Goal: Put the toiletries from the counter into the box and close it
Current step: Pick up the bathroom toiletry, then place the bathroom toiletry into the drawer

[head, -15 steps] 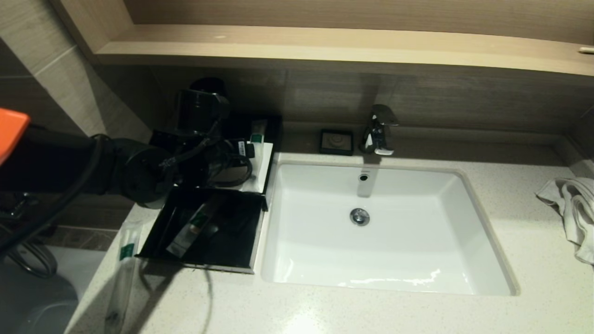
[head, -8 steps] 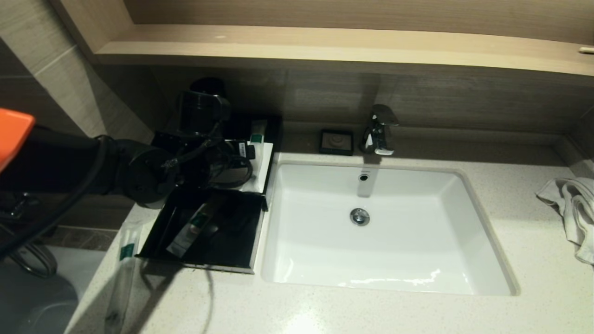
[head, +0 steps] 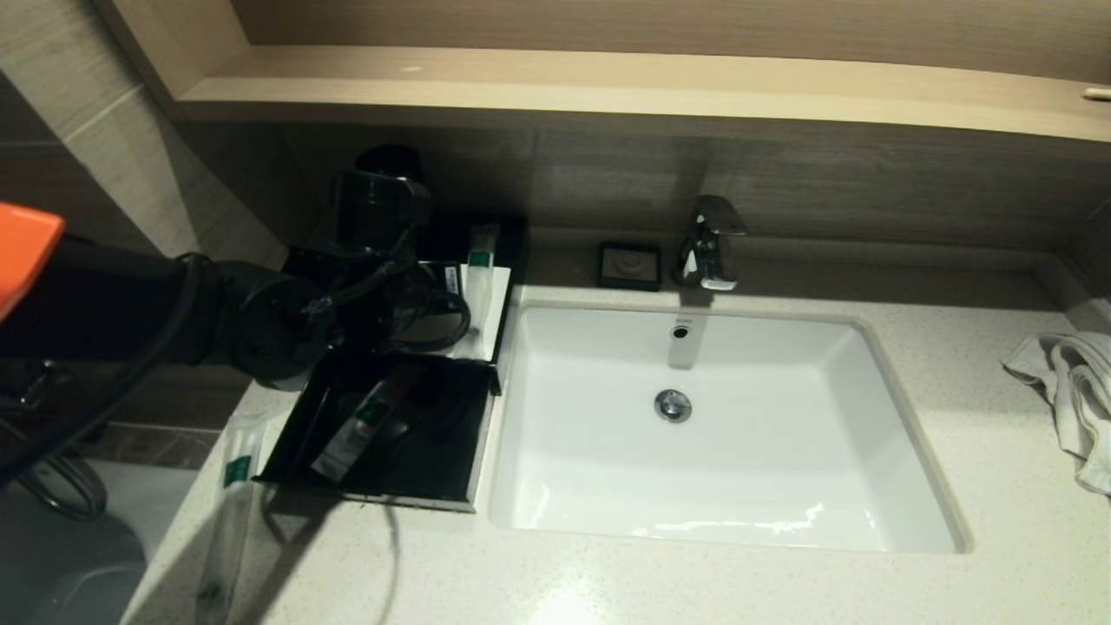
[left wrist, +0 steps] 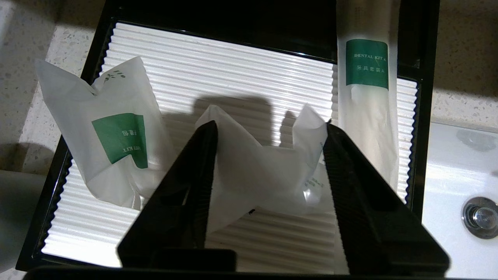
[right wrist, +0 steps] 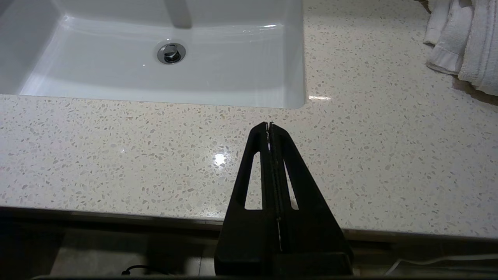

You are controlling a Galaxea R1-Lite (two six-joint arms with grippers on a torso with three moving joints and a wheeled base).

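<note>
The left gripper (left wrist: 268,132) hangs over the open black box (left wrist: 424,116), which stands on the tabletop (head: 608,582) at the left of the head view, just beside the white sink (head: 903,434). Its fingers (left wrist: 186,194) are wide apart, and a crumpled white sachet (left wrist: 264,171) lies between them on the ribbed white floor of the box; whether the fingers touch the sachet cannot be told.

In the left wrist view a second sachet (left wrist: 113,155) with a green label lies at the left of the frame, inside the box. A long dental kit (left wrist: 367,101) with a green label lies along the right wall of the box, in the upper right of that frame.

In the head view the black lid (head: 391,434) of the box lies open toward the front edge of the tabletop, and a slim packet (head: 351,434) rests on it at a slant. Another long packet (head: 230,503) with a green label lies on the tabletop at the lower left of the frame, outside the box.

The right gripper (right wrist: 269,126) is parked above the front edge of the tabletop, in front of the sink, with its fingers pressed together and holding nothing. A white towel (head: 1072,391) lies at the right edge of the head view, and a faucet (head: 712,243) stands behind the sink.
</note>
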